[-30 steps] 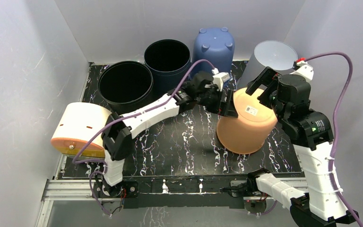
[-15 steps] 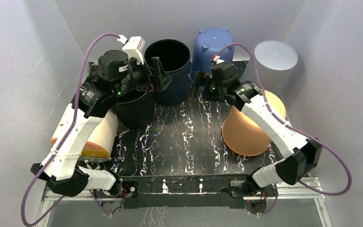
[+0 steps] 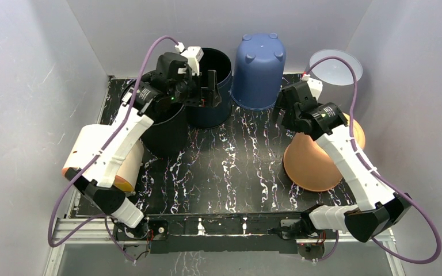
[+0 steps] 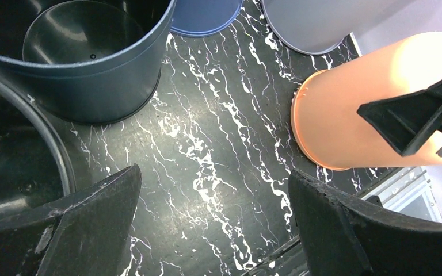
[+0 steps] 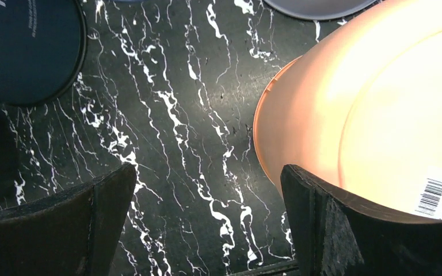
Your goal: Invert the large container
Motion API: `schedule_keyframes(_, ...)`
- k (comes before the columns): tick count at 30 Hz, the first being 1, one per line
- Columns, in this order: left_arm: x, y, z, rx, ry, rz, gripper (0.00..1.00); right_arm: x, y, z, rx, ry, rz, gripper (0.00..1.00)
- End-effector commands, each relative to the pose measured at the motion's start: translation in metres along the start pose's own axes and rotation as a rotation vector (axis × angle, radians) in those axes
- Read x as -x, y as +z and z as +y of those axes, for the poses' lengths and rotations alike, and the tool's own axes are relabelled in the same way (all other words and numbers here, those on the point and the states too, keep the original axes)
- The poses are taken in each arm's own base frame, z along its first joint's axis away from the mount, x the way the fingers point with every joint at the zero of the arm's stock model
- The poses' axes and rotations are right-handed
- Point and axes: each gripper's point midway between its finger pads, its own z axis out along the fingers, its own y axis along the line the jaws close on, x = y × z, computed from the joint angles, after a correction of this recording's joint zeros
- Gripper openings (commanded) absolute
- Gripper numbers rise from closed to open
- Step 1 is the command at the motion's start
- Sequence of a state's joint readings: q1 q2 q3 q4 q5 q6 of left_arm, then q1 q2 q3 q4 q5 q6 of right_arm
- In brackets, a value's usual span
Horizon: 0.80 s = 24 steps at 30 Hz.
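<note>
The large peach-orange plastic container (image 3: 309,168) now stands mouth-down on the black white-veined tabletop (image 3: 224,167) at the right of the overhead view, its barcoded base facing up. A second ago both arms were crowded against it; since then the left one has swung away. The left tool (image 4: 213,172) hangs with its jaws spread wide and empty in the upper left, beside the dark navy bucket (image 3: 210,66). The right tool (image 5: 207,169), just as wide and empty, hovers over bare tabletop just left of the container. With the container resting on its rim and only the right arm touching it, the flip looks finished. What remains is probably only to draw the arms clear.
</note>
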<state>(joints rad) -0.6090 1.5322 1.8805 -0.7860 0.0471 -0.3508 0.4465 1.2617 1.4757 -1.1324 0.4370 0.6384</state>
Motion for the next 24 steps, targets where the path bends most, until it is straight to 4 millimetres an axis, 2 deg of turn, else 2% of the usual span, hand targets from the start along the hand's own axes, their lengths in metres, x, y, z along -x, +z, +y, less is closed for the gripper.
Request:
schedule_keyframes(1, 0.025, -0.009, -0.011, -0.042, 0.05, -0.064, 0.98, 0.0, 0.001, 0.01, 0.032, 0.015, 0.009, 0.98)
schedule_keyframes(5, 0.037, 0.014, -0.014, -0.05, 0.081, -0.065, 0.98, -0.006, 0.003, 0.039, 0.186, 0.022, 0.032, 0.98)
schedule_keyframes(7, 0.043, 0.028, -0.012, -0.034, 0.088, -0.063, 0.98, -0.015, 0.011, 0.029, 0.141, 0.003, 0.045, 0.98)
schedule_keyframes(10, 0.05, 0.046, -0.002, 0.021, 0.105, -0.061, 0.98, -0.022, 0.017, -0.011, -0.037, -0.017, 0.029, 0.98)
schedule_keyframes(12, 0.053, 0.058, 0.001, 0.036, 0.135, -0.067, 0.98, -0.02, 0.015, -0.022, -0.056, -0.018, 0.015, 0.98)
schedule_keyframes(19, 0.083, 0.095, 0.0, 0.017, 0.294, -0.176, 0.98, -0.011, 0.0, -0.009, 0.043, 0.02, -0.006, 0.98)
schedule_keyframes(24, 0.075, 0.131, 0.013, 0.06, 0.362, -0.126, 0.98, -0.008, -0.007, 0.0, 0.105, 0.05, -0.02, 0.98)
